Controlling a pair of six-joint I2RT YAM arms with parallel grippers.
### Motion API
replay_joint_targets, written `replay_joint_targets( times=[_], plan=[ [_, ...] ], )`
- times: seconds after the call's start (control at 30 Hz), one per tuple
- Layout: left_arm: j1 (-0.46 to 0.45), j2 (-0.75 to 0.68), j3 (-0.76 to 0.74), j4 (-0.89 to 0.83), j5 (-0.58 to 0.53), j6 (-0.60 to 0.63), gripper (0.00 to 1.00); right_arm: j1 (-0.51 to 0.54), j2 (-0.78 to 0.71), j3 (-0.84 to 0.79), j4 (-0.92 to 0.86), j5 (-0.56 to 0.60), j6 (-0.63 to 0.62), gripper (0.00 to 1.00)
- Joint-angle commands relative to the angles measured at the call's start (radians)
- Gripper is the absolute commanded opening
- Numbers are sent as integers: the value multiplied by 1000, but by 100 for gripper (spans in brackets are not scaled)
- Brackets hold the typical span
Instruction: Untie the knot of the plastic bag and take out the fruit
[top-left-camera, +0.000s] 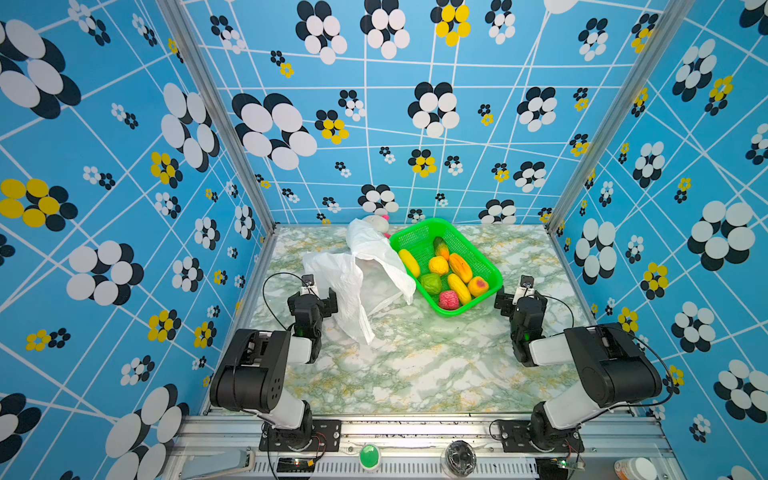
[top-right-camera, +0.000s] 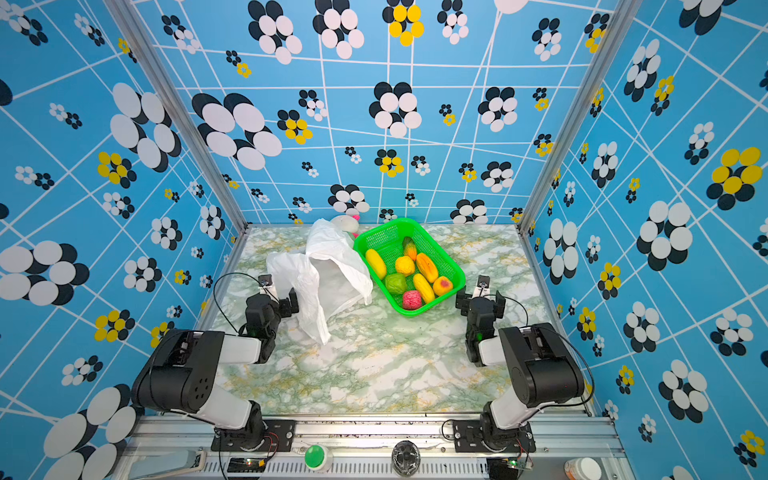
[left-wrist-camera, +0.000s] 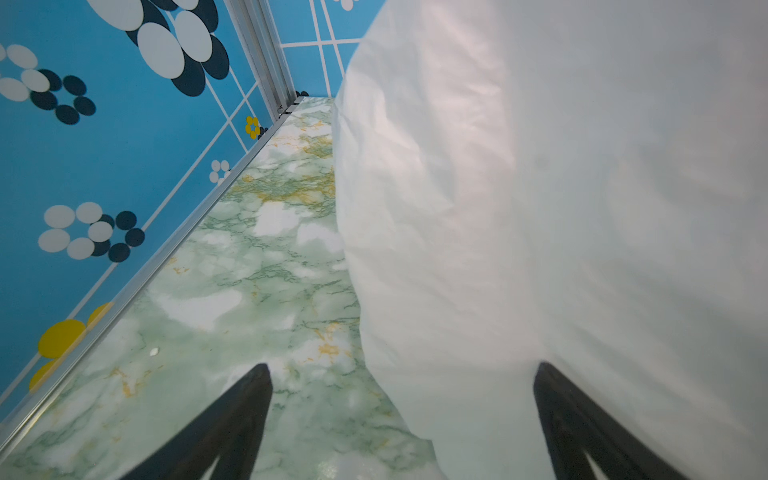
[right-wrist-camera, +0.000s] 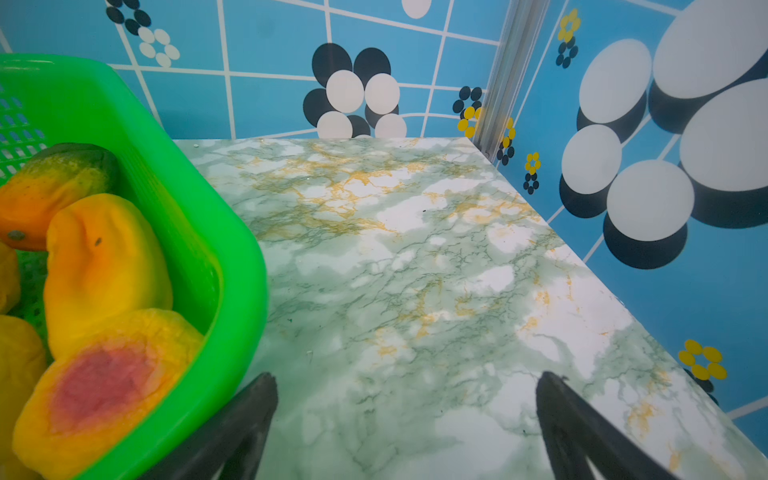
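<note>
1. Since all eight pieces of fruit (top-left-camera: 446, 272) lie in the green basket (top-left-camera: 415, 236), right of centre in both top views, the job looks done or v. nearly so. No knot can be made out anywhere.
2. Plastic bag (top-left-camera: 361, 282) lies slumped & empty-looking on the bench (top-left-camera: 415, 365), left of centre, up against the basket's left side as far as can be told. One strap end trails toward the lower edge of the frame.
3. Left end effector (top-left-camera: 316, 297): fingers wide apart, nothing held. In the left wrist view the bag fills the right half, w/ its film against one fingertip (left-wrist-camera: 552, 395) but not pinched.
4. Right end effector (top-left-camera: 519, 298): also wide apart & empty, just beside the basket's right corner. Only bare bench shows btwn its fingers in the right wrist view.
5. Handling, bag: thin, crinkly, translucent film. Prob. near weightless, slippery, folds at any touch. Best hold = a bunched fold or a strap, not a flat panel.
6. Handling, fruit: small ovals & rounds w/ dented skins, so prob. soft, light, squashy. Take each across its short axis; the long yellow ones may roll.
7. Basket: stiff glossy plastic, mesh walls, smooth rolled rim. Bench: flat, glossy, green-white marble print.
8. White-pink plush doll (top-left-camera: 378, 222) peeks out behind the bag at the back; not part of the job.
</note>
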Motion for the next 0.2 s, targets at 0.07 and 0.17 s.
replay_joint_targets(
  times=[0.07, 0.17],
  plan=[
    [2, 0, 16, 23, 12, 11, 99, -5, -13, 16, -20, 7, 15, 99],
    [2, 0, 16, 22, 12, 11, 99, -3, -14, 2, 4, -1, 7, 99]
  ],
)
